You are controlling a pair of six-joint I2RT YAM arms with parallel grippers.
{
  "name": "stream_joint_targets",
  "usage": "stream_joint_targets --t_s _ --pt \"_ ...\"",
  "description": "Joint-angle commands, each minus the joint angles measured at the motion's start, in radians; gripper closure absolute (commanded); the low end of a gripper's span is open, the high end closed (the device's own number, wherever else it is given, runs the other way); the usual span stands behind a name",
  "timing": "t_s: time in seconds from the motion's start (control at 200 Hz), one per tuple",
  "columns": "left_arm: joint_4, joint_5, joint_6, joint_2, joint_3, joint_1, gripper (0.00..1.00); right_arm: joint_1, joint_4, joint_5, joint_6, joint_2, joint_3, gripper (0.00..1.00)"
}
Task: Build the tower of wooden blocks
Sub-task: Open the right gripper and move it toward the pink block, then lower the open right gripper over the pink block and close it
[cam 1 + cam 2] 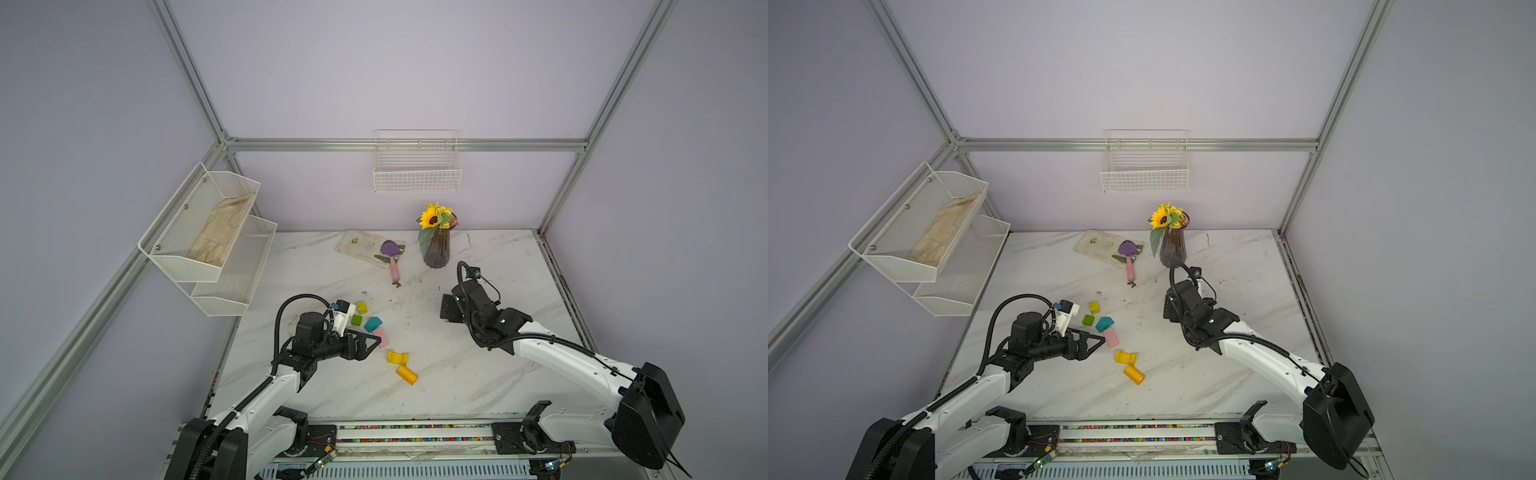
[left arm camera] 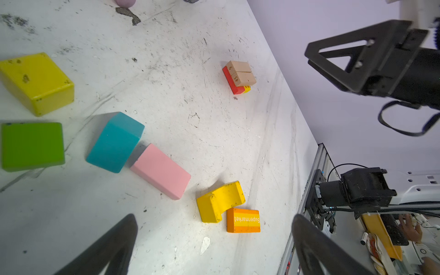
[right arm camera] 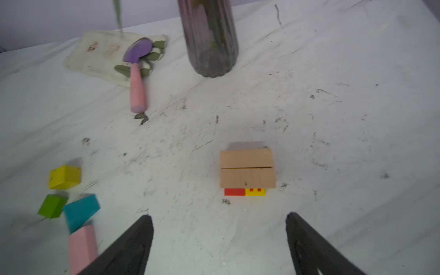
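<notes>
The tower (image 3: 247, 169) is two tan bars side by side on a red and yellow base, also visible in the left wrist view (image 2: 240, 76). In both top views my right gripper (image 1: 450, 309) hides it. That right gripper (image 3: 217, 215) is open, just short of the tower and empty. Loose wood blocks lie left of centre: yellow cube (image 1: 362, 307), green cube (image 1: 356, 320), teal block (image 1: 372, 323), pink block (image 1: 381, 337), yellow arch (image 1: 397, 358), orange block (image 1: 407, 374). My left gripper (image 1: 372, 343) is open beside the pink block, holding nothing.
A dark ribbed vase with a sunflower (image 1: 436, 249) stands behind the tower. A purple scoop with a pink handle (image 1: 391, 259) lies on a cloth pouch (image 1: 357, 245). White mesh shelves (image 1: 208, 237) hang on the left wall, a wire basket (image 1: 417, 166) on the back wall.
</notes>
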State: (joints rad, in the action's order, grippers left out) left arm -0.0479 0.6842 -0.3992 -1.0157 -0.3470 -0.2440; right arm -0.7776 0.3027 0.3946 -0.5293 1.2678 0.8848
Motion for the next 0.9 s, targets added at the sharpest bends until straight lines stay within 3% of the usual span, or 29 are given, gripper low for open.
stream_joint_targets --t_s 0.0,0.135,0.28,0.42,0.55,0.895 --pt "0.004 -0.042 0.023 0.030 -0.020 -0.006 0.00 -0.124 0.005 0.053 -0.049 0.013 -0.015 0.16" --pt "0.028 -0.081 0.019 0.055 -0.018 -0.006 0.00 -0.250 -0.033 0.067 -0.083 0.100 0.003 0.22" --pt "0.062 -0.136 0.016 0.076 -0.021 -0.006 0.00 -0.315 -0.069 0.041 -0.099 0.229 0.040 0.25" --pt "0.118 -0.229 0.000 0.106 -0.031 -0.005 0.00 -0.328 -0.143 -0.024 -0.094 0.328 0.060 0.28" --pt "0.182 -0.360 -0.045 0.166 -0.027 -0.006 0.00 -0.334 -0.098 -0.056 -0.082 0.438 0.153 0.33" --pt "0.148 -0.392 -0.064 0.299 0.036 -0.005 0.00 -0.337 -0.111 -0.157 -0.038 0.617 0.285 0.36"
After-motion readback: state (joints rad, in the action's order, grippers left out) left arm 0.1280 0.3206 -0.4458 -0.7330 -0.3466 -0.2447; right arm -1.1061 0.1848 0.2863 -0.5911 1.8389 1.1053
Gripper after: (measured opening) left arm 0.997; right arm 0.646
